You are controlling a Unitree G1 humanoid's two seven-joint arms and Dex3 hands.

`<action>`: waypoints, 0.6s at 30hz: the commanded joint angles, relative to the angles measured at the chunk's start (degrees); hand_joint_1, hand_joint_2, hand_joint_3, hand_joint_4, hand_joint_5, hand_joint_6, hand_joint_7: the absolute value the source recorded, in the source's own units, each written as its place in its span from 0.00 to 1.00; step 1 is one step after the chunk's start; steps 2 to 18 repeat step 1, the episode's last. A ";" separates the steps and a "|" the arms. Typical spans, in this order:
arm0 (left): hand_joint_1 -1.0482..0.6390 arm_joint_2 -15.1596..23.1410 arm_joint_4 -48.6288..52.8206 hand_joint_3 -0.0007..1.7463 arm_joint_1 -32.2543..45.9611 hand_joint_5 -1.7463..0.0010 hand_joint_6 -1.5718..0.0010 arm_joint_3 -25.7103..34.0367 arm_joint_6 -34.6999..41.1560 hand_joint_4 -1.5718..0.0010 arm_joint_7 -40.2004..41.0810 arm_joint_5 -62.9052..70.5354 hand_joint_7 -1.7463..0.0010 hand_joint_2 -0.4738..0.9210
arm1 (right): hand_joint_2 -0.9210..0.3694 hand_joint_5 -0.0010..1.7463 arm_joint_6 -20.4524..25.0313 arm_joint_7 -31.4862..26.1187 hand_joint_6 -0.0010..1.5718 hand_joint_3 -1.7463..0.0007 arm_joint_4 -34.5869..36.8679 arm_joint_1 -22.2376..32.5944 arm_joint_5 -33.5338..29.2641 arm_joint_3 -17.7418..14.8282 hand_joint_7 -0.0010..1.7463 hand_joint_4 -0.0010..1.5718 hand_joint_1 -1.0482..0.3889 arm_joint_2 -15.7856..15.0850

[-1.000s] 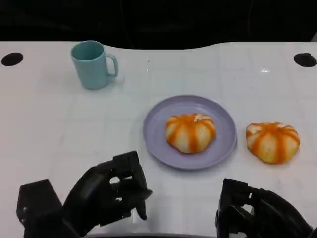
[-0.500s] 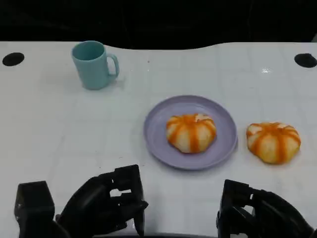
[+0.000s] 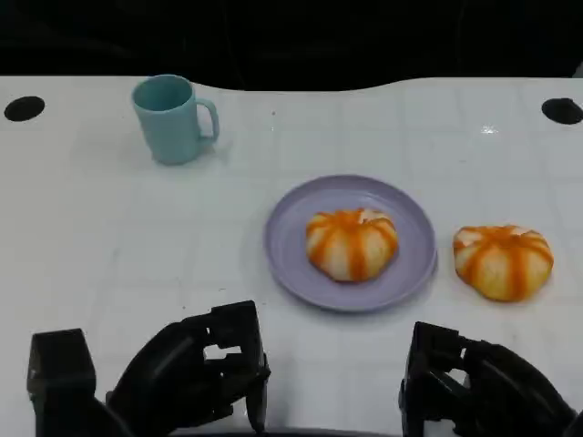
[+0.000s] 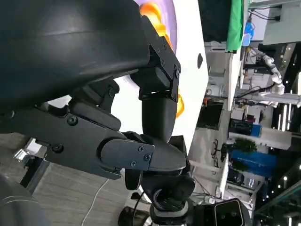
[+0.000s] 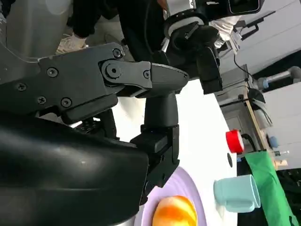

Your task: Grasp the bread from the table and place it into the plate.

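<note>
One orange-striped bread [image 3: 351, 243] lies in the middle of the lilac plate [image 3: 291, 255]. A second striped bread [image 3: 503, 261] sits on the white table just right of the plate, apart from its rim. My left hand [image 3: 196, 373] hovers low at the near edge, left of the plate, holding nothing, fingers loosely bent. My right hand [image 3: 483, 393] is at the near right edge, in front of the loose bread, also empty. The right wrist view looks past my right hand [image 5: 117, 94] to the bread on the plate [image 5: 175, 212]. The left wrist view has my left hand [image 4: 141, 141] up close.
A teal mug [image 3: 173, 118] stands at the far left of the table, handle to the right. Two black holes [image 3: 23, 108] mark the far corners. Bare white tabletop lies between my hands and the plate.
My left hand has drawn back toward the near edge and lower in the picture. The right hand, both breads, the plate and the mug have stayed put.
</note>
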 commanded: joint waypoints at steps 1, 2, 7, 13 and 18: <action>0.21 0.66 -0.19 0.15 -0.18 0.00 0.58 0.65 -0.30 0.46 -0.76 0.11 0.00 1.00 | 0.00 1.00 -0.63 0.39 0.26 0.76 0.61 -0.44 0.22 -0.89 1.00 0.40 0.35 -0.71; 0.21 0.66 -0.19 0.15 -0.18 0.00 0.58 0.65 -0.30 0.46 -0.76 0.11 0.00 1.00 | 0.00 1.00 -0.63 0.39 0.26 0.76 0.61 -0.44 0.22 -0.89 1.00 0.40 0.35 -0.71; 0.21 0.66 -0.19 0.15 -0.18 0.00 0.58 0.65 -0.30 0.46 -0.76 0.11 0.00 1.00 | 0.00 1.00 -0.63 0.39 0.26 0.76 0.61 -0.44 0.22 -0.89 1.00 0.40 0.35 -0.71; 0.21 0.66 -0.19 0.15 -0.18 0.00 0.58 0.65 -0.30 0.46 -0.76 0.11 0.00 1.00 | 0.00 1.00 -0.63 0.39 0.26 0.76 0.61 -0.44 0.22 -0.89 1.00 0.40 0.35 -0.71; 0.21 0.66 -0.19 0.15 -0.18 0.00 0.58 0.65 -0.30 0.46 -0.76 0.11 0.00 1.00 | 0.00 1.00 -0.63 0.39 0.26 0.76 0.61 -0.44 0.22 -0.89 1.00 0.40 0.35 -0.71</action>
